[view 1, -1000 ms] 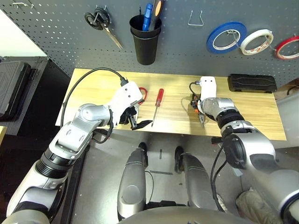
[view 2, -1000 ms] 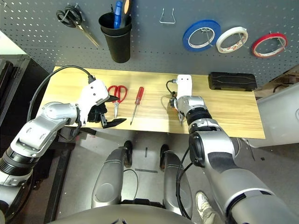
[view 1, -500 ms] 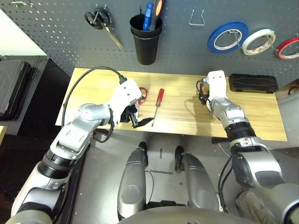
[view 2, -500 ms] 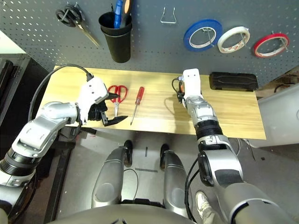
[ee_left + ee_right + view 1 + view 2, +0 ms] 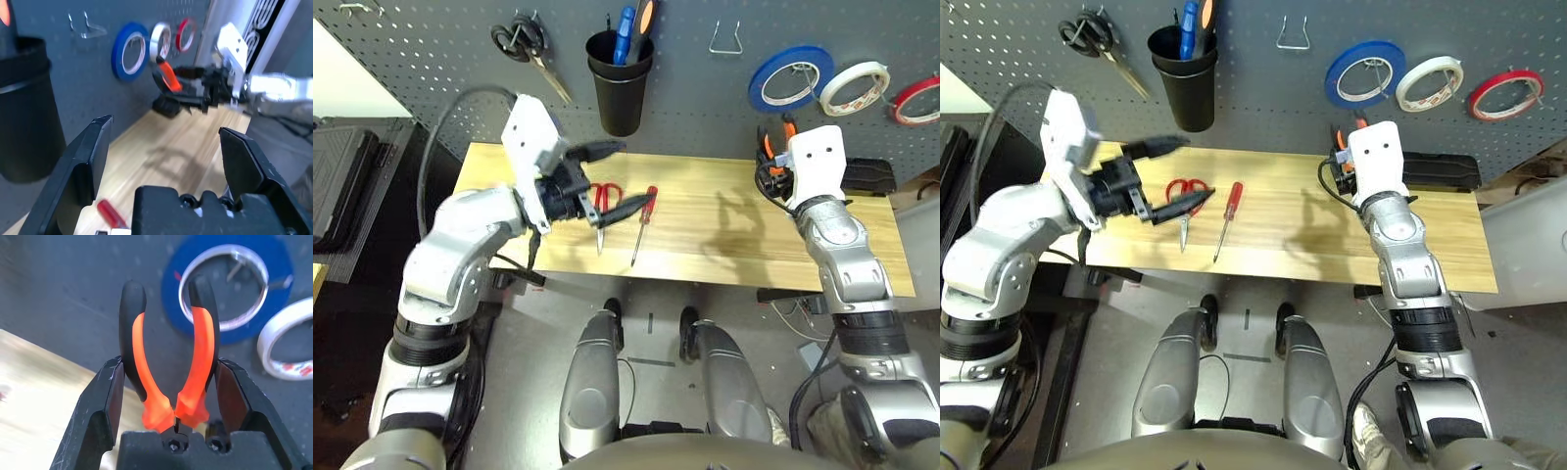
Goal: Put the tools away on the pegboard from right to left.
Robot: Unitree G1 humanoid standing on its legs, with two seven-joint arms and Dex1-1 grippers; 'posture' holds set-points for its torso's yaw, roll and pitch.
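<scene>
My right gripper is shut on the orange-and-black pliers, whose handles point up. It holds them above the table's back right, close to the pegboard and just below the blue tape roll. The thin red tape ring hangs on the pegboard's far right. On the table lie the red-handled screwdriver and the red-handled scissors. My left gripper hovers open and empty over the scissors, partly hiding them.
A black cup holder with pens hangs on the pegboard, with black-handled scissors to its left and a bare metal hook to its right. A white tape roll hangs beside the blue one. A black case lies at the table's back right.
The right arm lifted the pliers off the table and carried them up and back toward the pegboard. The left arm rose from the front edge to above the scissors.
</scene>
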